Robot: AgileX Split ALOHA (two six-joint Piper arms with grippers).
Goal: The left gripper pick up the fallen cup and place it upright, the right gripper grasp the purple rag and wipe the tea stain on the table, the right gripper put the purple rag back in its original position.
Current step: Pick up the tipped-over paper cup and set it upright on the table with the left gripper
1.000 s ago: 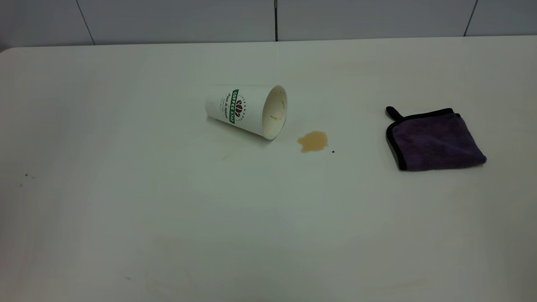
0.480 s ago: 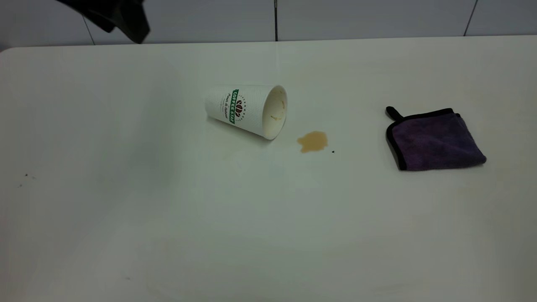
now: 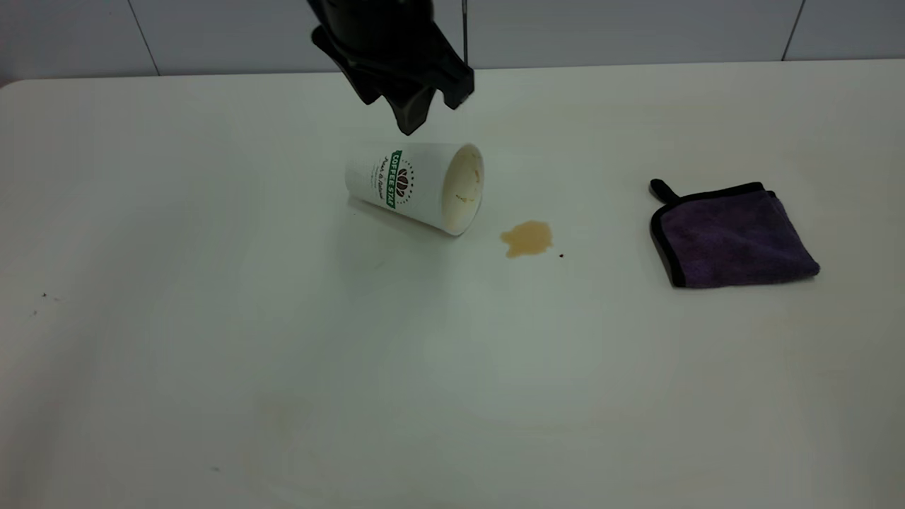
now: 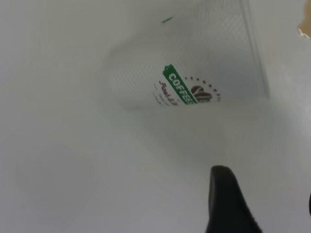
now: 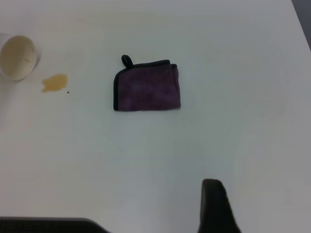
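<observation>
We see that the left end effector (image 3: 417,106) has swung in from the far left corner and now hangs just above the fallen cup (image 3: 417,185), holding nothing (its fingers stand well open). The cup lies on the table (image 3: 212,353), mouth toward the tea stain (image 3: 527,239). Only the right wrist view shows a right finger (image 5: 216,206), well clear of the purple rag (image 5: 147,86).

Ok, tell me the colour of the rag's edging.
Black trim around the purple rag, clearest in the exterior view.
</observation>
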